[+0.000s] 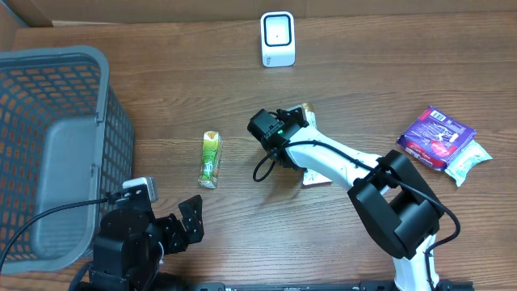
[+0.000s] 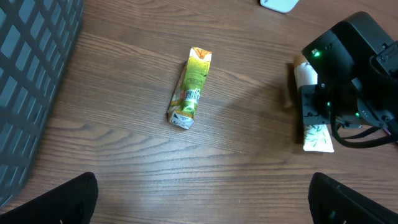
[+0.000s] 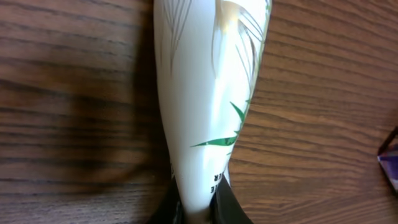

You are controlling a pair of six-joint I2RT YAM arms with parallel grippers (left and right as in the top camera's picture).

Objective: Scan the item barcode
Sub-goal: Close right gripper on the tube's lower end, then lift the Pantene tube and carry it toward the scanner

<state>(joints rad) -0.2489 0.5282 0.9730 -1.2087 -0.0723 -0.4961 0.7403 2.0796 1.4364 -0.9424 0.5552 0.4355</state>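
At bench [image 1: 161, 97] centre | basket [image 1: 48, 58] far left | our left hand [image 2: 202, 183] idle, spread wide | our right hand [image 3: 198, 210] pinches the white leaf-print pouch [image 3: 199, 93] around its middle, likely to lift its barcode toward the scanner [image 1: 277, 39] at the rear

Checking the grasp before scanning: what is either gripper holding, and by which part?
The right gripper pinches the white leaf-printed packet around its middle. The left gripper is open and holds nothing.

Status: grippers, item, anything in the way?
Left gripper open, empty. Right gripper shut on white packet. Nothing seen between it and scanner.
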